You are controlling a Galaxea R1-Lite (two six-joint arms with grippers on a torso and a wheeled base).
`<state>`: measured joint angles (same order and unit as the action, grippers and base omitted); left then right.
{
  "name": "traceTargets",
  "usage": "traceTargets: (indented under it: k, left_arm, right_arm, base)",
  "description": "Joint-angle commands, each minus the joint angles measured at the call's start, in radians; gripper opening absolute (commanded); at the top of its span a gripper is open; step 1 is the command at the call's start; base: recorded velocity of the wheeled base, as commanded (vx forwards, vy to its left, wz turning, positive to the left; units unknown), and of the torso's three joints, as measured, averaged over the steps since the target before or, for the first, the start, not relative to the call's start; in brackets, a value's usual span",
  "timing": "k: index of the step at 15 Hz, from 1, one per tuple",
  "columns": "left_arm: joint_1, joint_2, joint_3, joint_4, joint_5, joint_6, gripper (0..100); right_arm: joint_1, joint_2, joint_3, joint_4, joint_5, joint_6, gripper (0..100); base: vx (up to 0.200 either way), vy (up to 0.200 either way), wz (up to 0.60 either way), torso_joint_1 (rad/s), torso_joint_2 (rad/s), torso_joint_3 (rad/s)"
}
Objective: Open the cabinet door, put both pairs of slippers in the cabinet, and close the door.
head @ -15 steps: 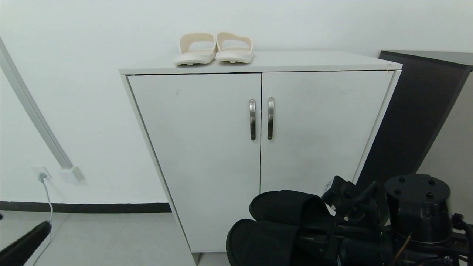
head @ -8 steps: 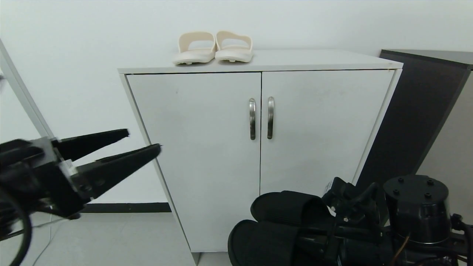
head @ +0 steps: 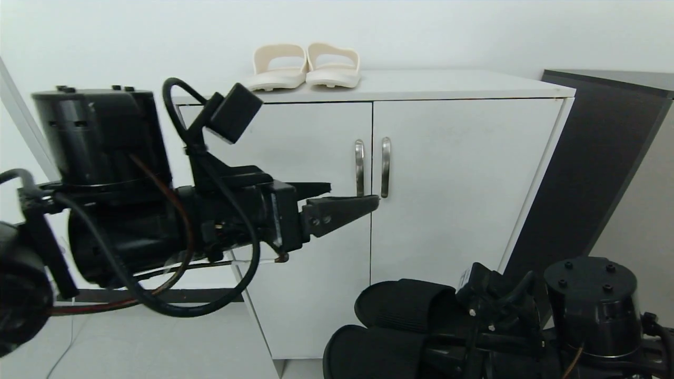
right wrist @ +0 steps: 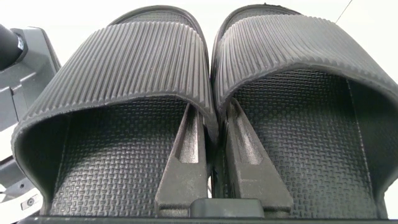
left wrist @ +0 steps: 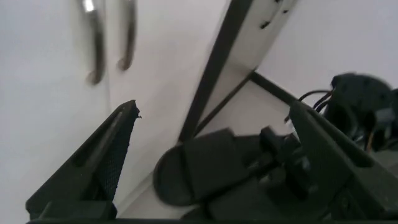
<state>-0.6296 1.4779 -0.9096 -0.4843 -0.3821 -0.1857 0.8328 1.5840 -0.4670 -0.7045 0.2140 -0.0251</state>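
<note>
A white two-door cabinet stands shut, with two metal handles side by side at the middle. A cream pair of slippers rests on its top. My left gripper hangs open in front of the left door, its tips just below the handles. My right gripper is low at the cabinet's foot, shut on the black pair of slippers. Its fingers pinch the two inner side walls together.
A dark cabinet stands against the white cabinet's right side. A grey conduit runs down the wall at the left. There is bare grey floor to the left of the cabinet.
My left arm has swung up from the lower left and rightward across the left door to the handles, staying open. The right gripper with the black slippers has barely moved.
</note>
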Motion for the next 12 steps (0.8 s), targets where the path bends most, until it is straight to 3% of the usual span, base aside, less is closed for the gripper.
traceTargets:
  k: [1,3,5,7,12]
  left_arm:
    - [-0.018,0.140,-0.097,-0.020,-0.052,-0.032,100]
    - [-0.018,0.211,-0.178,-0.023,-0.072,-0.084,100]
    - [-0.018,0.245,-0.223,-0.023,-0.095,-0.110,100]
    - [-0.016,0.277,-0.281,-0.022,-0.150,-0.173,100]
    - [-0.001,0.311,-0.325,-0.022,-0.139,-0.179,100]
  right_arm:
    - [0.000,0.002,0.001,0.000,0.001,-0.001,0]
    - [0.000,0.004,0.002,0.000,0.001,0.001,0]
    - [0.000,0.004,0.002,0.000,0.001,0.001,0]
    - [0.000,0.005,0.002,0.000,0.002,0.001,0]
    - [-0.001,0.013,0.002,-0.001,0.002,0.001,0]
  base:
    - [0.000,0.000,0.00,0.000,0.00,0.000]
    - [0.000,0.000,0.00,0.000,0.00,0.000]
    - [0.000,0.000,0.00,0.000,0.00,0.000]
    - [0.000,0.000,0.00,0.000,0.00,0.000]
    - [0.000,0.000,0.00,0.000,0.00,0.000]
